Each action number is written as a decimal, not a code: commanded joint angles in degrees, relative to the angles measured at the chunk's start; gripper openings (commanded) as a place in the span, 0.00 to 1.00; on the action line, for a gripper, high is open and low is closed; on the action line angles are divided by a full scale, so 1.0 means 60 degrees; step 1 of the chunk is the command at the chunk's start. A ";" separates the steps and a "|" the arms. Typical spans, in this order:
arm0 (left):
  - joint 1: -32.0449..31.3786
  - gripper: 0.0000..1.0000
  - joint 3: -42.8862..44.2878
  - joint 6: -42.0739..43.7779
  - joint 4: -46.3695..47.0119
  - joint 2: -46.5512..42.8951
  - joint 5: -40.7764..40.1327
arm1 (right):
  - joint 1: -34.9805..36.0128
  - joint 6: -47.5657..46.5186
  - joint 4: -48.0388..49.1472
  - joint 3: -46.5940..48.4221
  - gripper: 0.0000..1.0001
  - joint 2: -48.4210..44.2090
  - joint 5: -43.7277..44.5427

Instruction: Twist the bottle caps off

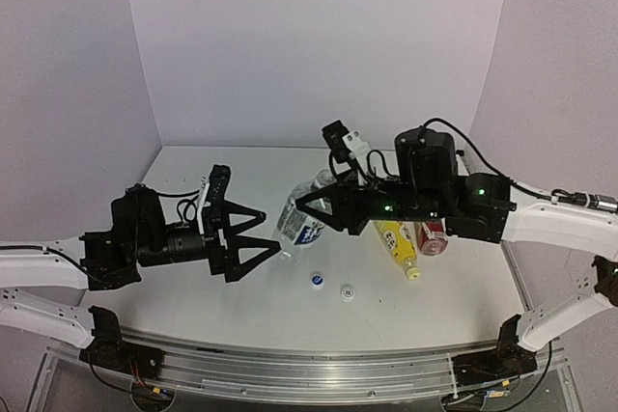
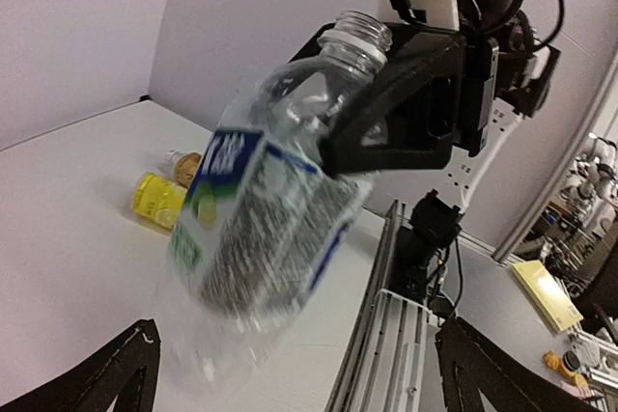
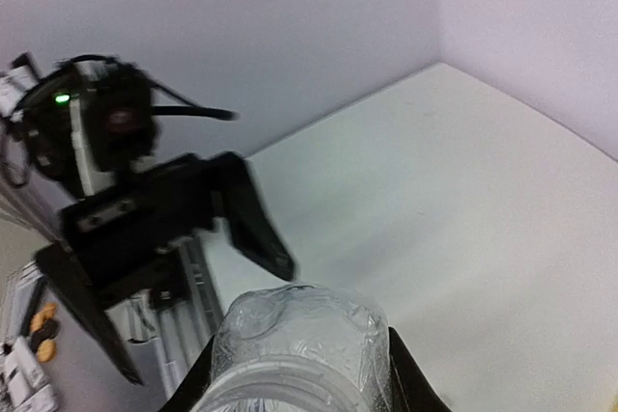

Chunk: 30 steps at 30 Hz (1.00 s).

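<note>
Right claw [image 1: 314, 211] grips the clear bottle [image 1: 297, 226], its base blurred.

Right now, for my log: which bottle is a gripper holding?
The clear bottle with the blue-white label, in the right gripper; the yellow bottle and amber bottle lie on the table untouched.
</note>
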 commanded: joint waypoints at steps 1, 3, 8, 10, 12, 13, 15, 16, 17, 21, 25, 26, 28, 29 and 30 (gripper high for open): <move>-0.0017 1.00 0.0275 -0.0662 -0.1208 -0.0730 -0.2568 | -0.0187 -0.0999 -0.2076 0.0253 0.24 -0.0841 0.6736; -0.0016 1.00 0.0248 -0.0806 -0.1577 -0.0920 -0.3184 | -0.0416 -0.1755 -0.2230 0.0196 0.21 -0.1085 0.8824; -0.0013 1.00 0.0229 -0.1018 -0.1848 -0.0952 -0.3572 | -0.2480 -0.2197 -0.2899 0.0047 0.21 -0.1628 1.0040; -0.0013 1.00 0.0277 -0.1120 -0.1899 -0.0815 -0.3599 | -0.3417 -0.2236 -0.2963 -0.0090 0.21 -0.1748 0.9948; -0.0012 1.00 0.0323 -0.1205 -0.1920 -0.0611 -0.3566 | -0.4329 -0.2170 -0.2998 -0.0187 0.20 -0.1851 0.9696; -0.0013 1.00 0.0344 -0.1233 -0.1925 -0.0504 -0.3542 | -0.4812 -0.2069 -0.3078 -0.0205 0.20 -0.1866 0.9425; -0.0013 1.00 0.0414 -0.1283 -0.1972 -0.0290 -0.3503 | -0.5985 -0.1305 -0.3598 -0.0147 0.20 -0.1811 0.8518; -0.0013 1.00 0.0451 -0.1306 -0.1996 -0.0195 -0.3486 | -0.6542 -0.0781 -0.4006 -0.0093 0.20 -0.1748 0.7972; -0.0013 1.00 0.0485 -0.1328 -0.2016 -0.0109 -0.3465 | -0.7082 -0.0283 -0.4397 -0.0055 0.20 -0.1686 0.7422; -0.0011 1.00 0.0503 -0.1354 -0.1923 0.0084 -0.3288 | -0.8752 0.0713 -0.4529 -0.0626 0.20 -0.1530 0.5328; -0.0013 1.00 0.0521 -0.1343 -0.1890 0.0209 -0.3209 | -0.9917 0.1321 -0.4502 -0.1020 0.20 -0.1220 0.3903; -0.0013 1.00 0.0522 -0.1340 -0.1886 0.0233 -0.3202 | -1.0102 0.1395 -0.4467 -0.1139 0.20 -0.1122 0.3753; -0.0013 1.00 0.0511 -0.1329 -0.1859 0.0265 -0.3156 | -1.0302 0.1428 -0.4297 -0.1397 0.20 -0.0977 0.3315; -0.0010 1.00 0.0510 -0.1323 -0.1851 0.0275 -0.3141 | -1.0434 0.1403 -0.4174 -0.1536 0.20 -0.0944 0.3149; -0.0006 1.00 0.0510 -0.1317 -0.1847 0.0285 -0.3130 | -1.0592 0.1368 -0.4052 -0.1676 0.20 -0.0915 0.3001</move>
